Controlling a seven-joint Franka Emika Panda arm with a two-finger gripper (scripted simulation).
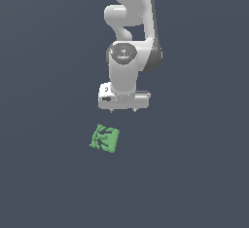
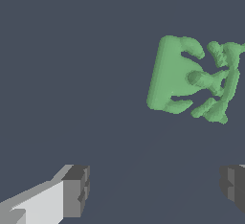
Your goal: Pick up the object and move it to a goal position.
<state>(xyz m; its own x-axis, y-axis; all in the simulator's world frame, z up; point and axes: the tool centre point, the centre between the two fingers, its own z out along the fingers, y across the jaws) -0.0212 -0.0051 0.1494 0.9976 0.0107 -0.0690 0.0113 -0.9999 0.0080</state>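
White robot claw (image 1: 123,109) hangs wide open, empty, above a dark tabletop (image 1: 44,173). The green block (image 1: 105,139) lies nearer, slightly left. Approach step; next, centre over it and descend.

My arm (image 1: 127,32) is glossy white with dark grey joint bands — my gripper (image 1: 123,109) a white block with grey fingertips (image 2: 76,190).

Single white arm (image 1: 130,32) comes down from the top of the exterior view, wrist vertical. Claw (image 1: 123,110) points straight down, its broad white body level, two short finger tips just showing beneath. Wrist view: grey pads (image 2: 76,190) spread wide apart, nothing between them. Claw hangs free, touching nothing.
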